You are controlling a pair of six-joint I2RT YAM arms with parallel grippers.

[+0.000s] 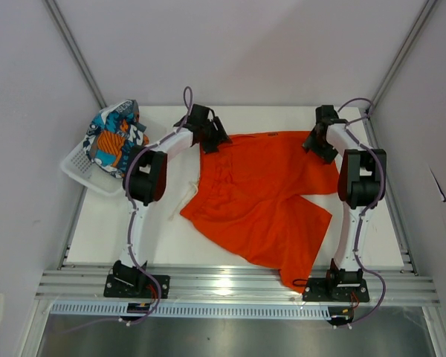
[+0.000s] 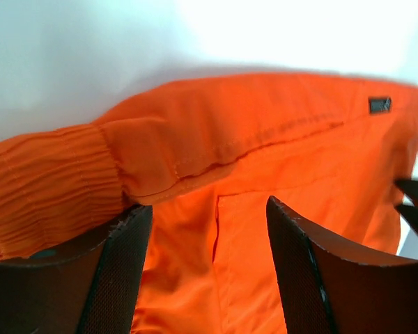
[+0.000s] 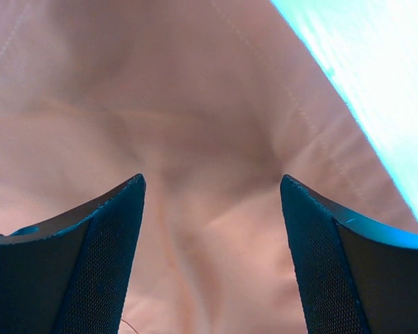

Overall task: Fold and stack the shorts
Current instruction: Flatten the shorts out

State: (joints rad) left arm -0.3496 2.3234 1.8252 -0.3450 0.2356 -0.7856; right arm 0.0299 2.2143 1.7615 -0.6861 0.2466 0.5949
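Observation:
The orange shorts (image 1: 264,197) lie spread over the middle of the white table, one leg reaching over the front edge. Their white drawstring (image 1: 184,195) trails to the left. My left gripper (image 1: 214,137) is over the far left corner at the waistband; its jaws (image 2: 207,205) stand apart above the orange fabric (image 2: 265,139). My right gripper (image 1: 318,145) is over the far right corner, open (image 3: 212,179), with washed-out fabric (image 3: 195,104) below and nothing pinched. The patterned shorts (image 1: 115,137) sit bunched in the basket.
A white mesh basket (image 1: 78,169) stands tilted at the table's far left edge. Aluminium rails (image 1: 230,286) run along the front, where both arm bases are bolted. Grey walls close in the back and sides. Bare table (image 1: 104,230) shows at the near left.

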